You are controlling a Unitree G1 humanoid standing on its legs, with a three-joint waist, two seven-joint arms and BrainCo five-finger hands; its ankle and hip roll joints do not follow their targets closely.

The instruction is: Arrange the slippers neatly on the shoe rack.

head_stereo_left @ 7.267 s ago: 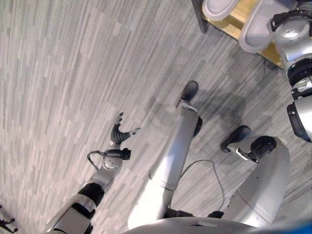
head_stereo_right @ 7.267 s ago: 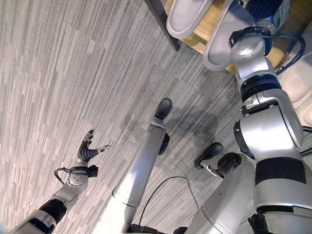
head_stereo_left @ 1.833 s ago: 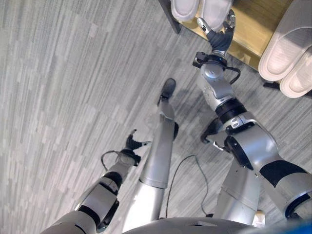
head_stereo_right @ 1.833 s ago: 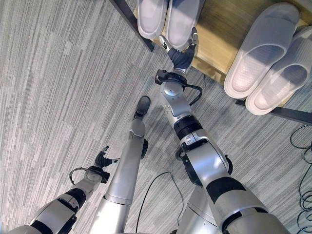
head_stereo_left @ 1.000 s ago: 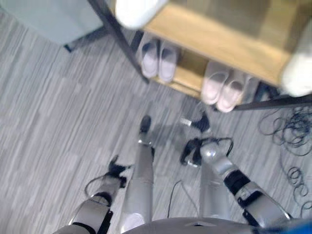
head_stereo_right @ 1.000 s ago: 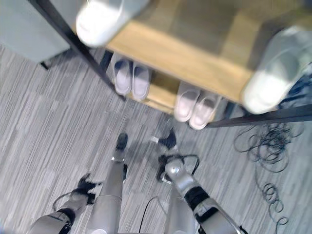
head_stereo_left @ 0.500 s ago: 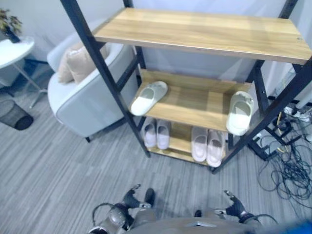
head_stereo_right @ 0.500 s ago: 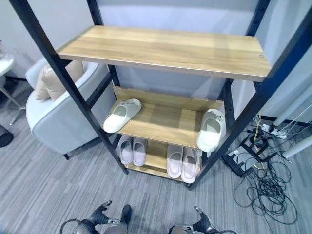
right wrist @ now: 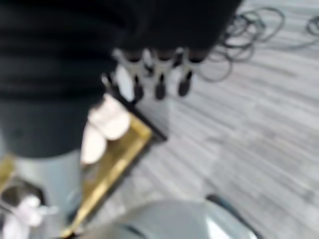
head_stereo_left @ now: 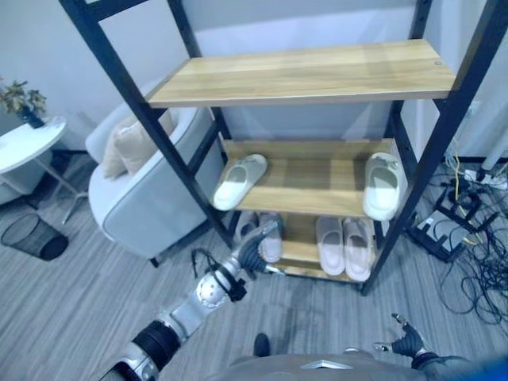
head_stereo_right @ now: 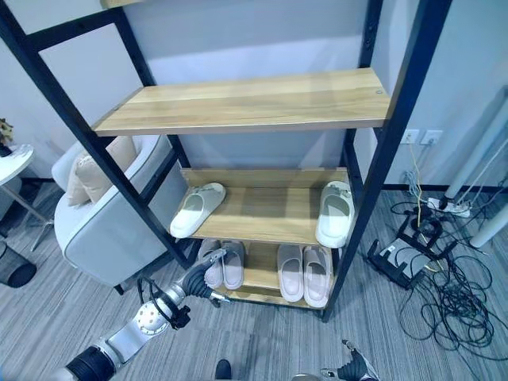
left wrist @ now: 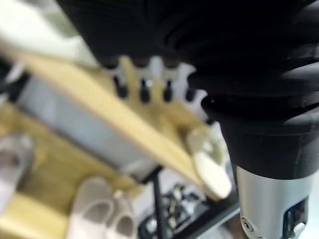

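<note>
The right hand (head_stereo_left: pixel 406 343) hung low at the near edge of the eye views, fingers spread and holding nothing, well clear of the shoe rack (head_stereo_right: pixel 401 127). The left hand (head_stereo_left: pixel 252 248) was raised in front of the bottom shelf, fingers straight and relaxed, grasping nothing; it appeared positioned for a reach toward the middle shelf (head_stereo_right: pixel 270 214) above it, though that is a judgement only.

On the bottom shelf, two pairs of slippers sat side by side, toes inward: the left pair (head_stereo_right: pixel 224 266) partly behind the left hand, the right pair (head_stereo_right: pixel 305 274) near the right post. These read as already arranged.

On the middle shelf the remaining two slippers were well apart. The left slipper (head_stereo_left: pixel 240 180) lay at an angle by the left post, its heel overhanging the front edge. The right slipper (head_stereo_left: pixel 382 184) lay against the right post, also overhanging. Neither was paired, so this shelf looked unfinished. The slanted black post at the rack's left front stood to the left of the angled slipper, not between it and the left hand.

The top shelf (head_stereo_right: pixel 254 99) carried nothing. To the left stood a grey armchair (head_stereo_left: pixel 147 198) with a cushion (head_stereo_left: pixel 131 143), a wire bin (head_stereo_left: pixel 32 236) and a small white table (head_stereo_left: pixel 28 143). Cables (head_stereo_right: pixel 444 294) lay on the floor to the right.
</note>
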